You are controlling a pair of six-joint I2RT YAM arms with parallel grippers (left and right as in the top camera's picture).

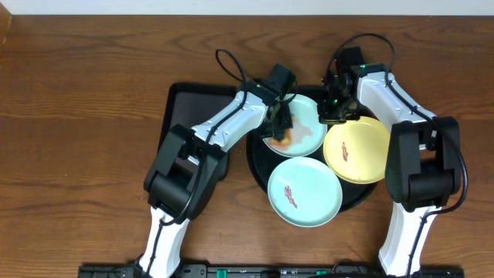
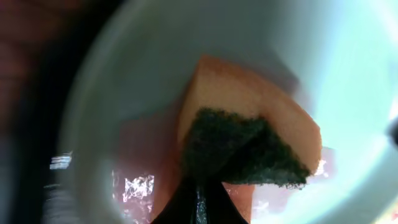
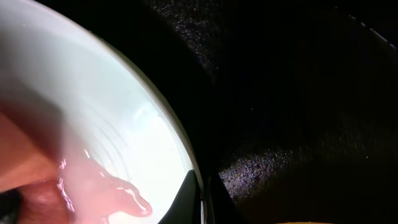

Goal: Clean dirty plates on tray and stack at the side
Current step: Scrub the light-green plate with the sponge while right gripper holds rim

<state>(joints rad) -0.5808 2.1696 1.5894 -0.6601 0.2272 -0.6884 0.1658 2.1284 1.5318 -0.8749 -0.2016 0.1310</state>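
Note:
Three plates lie on the round black tray [image 1: 258, 171]. The far pale turquoise plate [image 1: 307, 133] has reddish-brown smears. My left gripper [image 1: 279, 117] is shut on an orange sponge [image 2: 249, 106] with a dark green scrub pad [image 2: 242, 149] and presses it onto this plate [image 2: 155, 62]. My right gripper [image 1: 334, 110] is shut on the same plate's right rim [image 3: 202, 199]; the plate [image 3: 124, 112] has a wet red smear [image 3: 106, 186]. A pale yellow plate [image 1: 356, 150] with a small smear lies at the right. A second turquoise plate [image 1: 305, 191] with a red smear lies at the front.
A smaller rectangular black tray [image 1: 179, 104] lies left of the round tray, partly under my left arm. The brown wooden table [image 1: 77, 139] surrounds both trays. The round tray's dark floor [image 3: 298, 93] fills the right wrist view beside the plate.

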